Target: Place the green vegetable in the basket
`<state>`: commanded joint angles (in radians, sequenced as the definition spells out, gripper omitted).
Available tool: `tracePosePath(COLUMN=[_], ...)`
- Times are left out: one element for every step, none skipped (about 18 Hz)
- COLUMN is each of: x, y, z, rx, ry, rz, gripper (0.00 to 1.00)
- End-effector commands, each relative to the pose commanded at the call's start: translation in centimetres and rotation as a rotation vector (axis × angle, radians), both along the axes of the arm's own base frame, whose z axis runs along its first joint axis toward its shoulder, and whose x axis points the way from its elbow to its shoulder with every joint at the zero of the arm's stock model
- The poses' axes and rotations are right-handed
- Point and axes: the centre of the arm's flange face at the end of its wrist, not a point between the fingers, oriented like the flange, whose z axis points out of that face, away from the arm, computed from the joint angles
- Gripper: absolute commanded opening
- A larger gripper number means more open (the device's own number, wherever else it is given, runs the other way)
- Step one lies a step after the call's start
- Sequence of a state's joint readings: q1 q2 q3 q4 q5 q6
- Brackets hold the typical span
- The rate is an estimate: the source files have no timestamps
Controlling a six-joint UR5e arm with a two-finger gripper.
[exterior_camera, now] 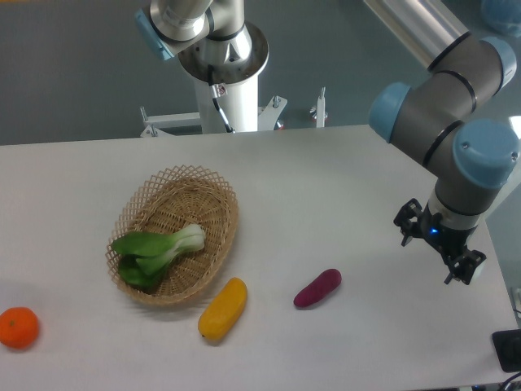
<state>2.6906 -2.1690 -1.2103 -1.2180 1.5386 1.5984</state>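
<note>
Since the bok choy (156, 250) lies inside the basket (213, 181), leaves toward its left end and pale stem toward the middle, the placing looks done. The gripper (440, 251) hangs far to the right of the basket, near the table (326, 187) edge, holding nothing; its fingers look parted, with empty space between them. Just below the basket lies a yellow fruit (222, 308), right of that a purple vegetable (317, 287), and an orange (18, 327) sits lower left. Nothing remains but parking the arm.
</note>
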Motion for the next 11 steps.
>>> tracePosePath(x=[0.05,0.07,0.16,0.21,0.21,0.26,0.26,0.26,0.26,0.26,0.24], y=[-0.02,-0.05,0.03,0.00,0.00,-0.02,-0.02,-0.02,-0.02,-0.02,-0.01], z=[-0.15,-0.23,-0.30,-0.45,-0.45,-0.42,-0.42,-0.42,-0.42,-0.42,-0.38], rx=[-0.001,-0.003,-0.004,-0.005,-0.005,-0.005,-0.005,-0.005,-0.005,-0.005,-0.004], ry=[-0.003,-0.003,-0.005,-0.008,-0.008,-0.008,-0.008,-0.008,-0.008,-0.008,-0.005], rz=[0.000,0.000,-0.001,-0.001,-0.001,-0.001,-0.001,-0.001,-0.001,-0.001,-0.001], gripper=[1.00,1.00,1.00,1.00,1.00,1.00,1.00,1.00,1.00,1.00,1.00])
